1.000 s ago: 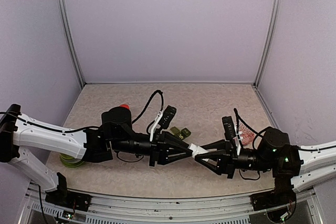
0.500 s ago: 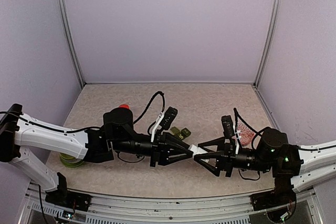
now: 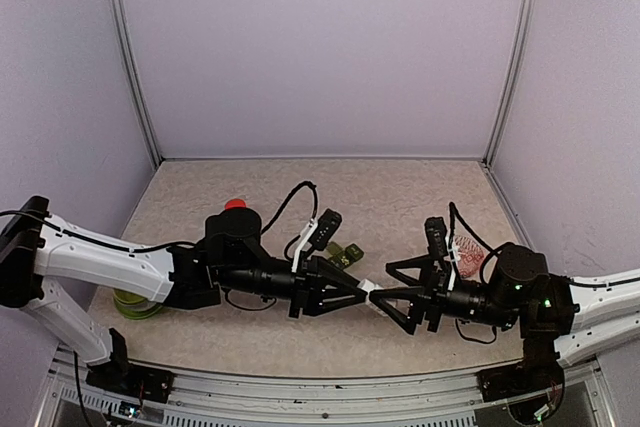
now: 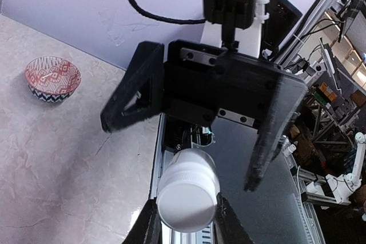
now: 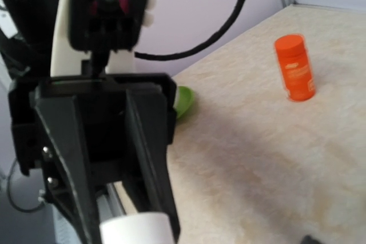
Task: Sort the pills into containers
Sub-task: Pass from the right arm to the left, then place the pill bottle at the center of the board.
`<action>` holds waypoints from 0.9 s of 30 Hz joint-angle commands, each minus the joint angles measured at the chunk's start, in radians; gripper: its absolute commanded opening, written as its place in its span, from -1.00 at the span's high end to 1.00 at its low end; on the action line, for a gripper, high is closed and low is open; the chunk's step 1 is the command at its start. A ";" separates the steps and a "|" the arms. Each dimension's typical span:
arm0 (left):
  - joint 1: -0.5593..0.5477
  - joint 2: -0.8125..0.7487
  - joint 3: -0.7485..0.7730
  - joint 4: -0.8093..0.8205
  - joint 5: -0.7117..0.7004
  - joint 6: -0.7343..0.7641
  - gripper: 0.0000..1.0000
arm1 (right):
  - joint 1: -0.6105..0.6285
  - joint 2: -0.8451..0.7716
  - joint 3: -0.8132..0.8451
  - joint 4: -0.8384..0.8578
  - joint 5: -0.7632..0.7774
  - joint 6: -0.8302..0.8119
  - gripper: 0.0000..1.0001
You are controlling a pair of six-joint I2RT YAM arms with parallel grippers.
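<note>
Changed since a second ago: right gripper (image 3: 382, 283), then drawn in narrow at the white bottle (image 3: 367, 287), now has its two fingers spread wide, one on each side of the bottle's end and clear of it; the left arm has edged a little toward the centre of the table (image 3: 400, 197). Left gripper (image 3: 360, 289): fingers pressed onto the white bottle, which is carried lying level above the table with its free end pointing at the right gripper; in the left wrist view the bottle's round white end sits between the two left fingers, with the right gripper's dark fingers standing open behind it. Containers (image 3: 350, 250): dark green strip lying flat on the table in the middle, just beyond the left gripper on the far side from the arm bases, partly hidden by that gripper's fingers and wrist camera; to the left of the right gripper and apart from it; touched by neither gripper; whether the lids are up or down cannot be told. Red bottle (image 5: 293, 68): upright on the table behind the left arm, only its cap showing from above. Lime-green bowl (image 3: 135, 304): near left edge of the table, mostly under the left arm. Patterned bowl (image 4: 52, 77): red and white, on the table at the right side, beside the right arm's wrist.
</note>
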 commanded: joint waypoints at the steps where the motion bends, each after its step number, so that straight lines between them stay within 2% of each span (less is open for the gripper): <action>1: 0.020 0.015 0.011 -0.031 -0.027 -0.010 0.80 | -0.001 -0.031 -0.012 -0.047 0.095 -0.001 -1.00; 8: 0.066 0.018 0.003 -0.100 -0.102 -0.003 0.80 | -0.002 -0.048 -0.013 -0.110 0.205 0.019 -1.00; 15: 0.142 0.044 0.030 -0.255 -0.237 0.052 0.79 | -0.001 -0.032 -0.015 -0.121 0.205 0.030 -1.00; 22: 0.257 0.068 0.044 -0.326 -0.316 0.065 0.80 | -0.001 -0.043 -0.027 -0.120 0.207 0.032 -1.00; 27: 0.327 0.117 0.115 -0.417 -0.412 0.112 0.79 | -0.001 -0.039 -0.029 -0.115 0.204 0.033 -1.00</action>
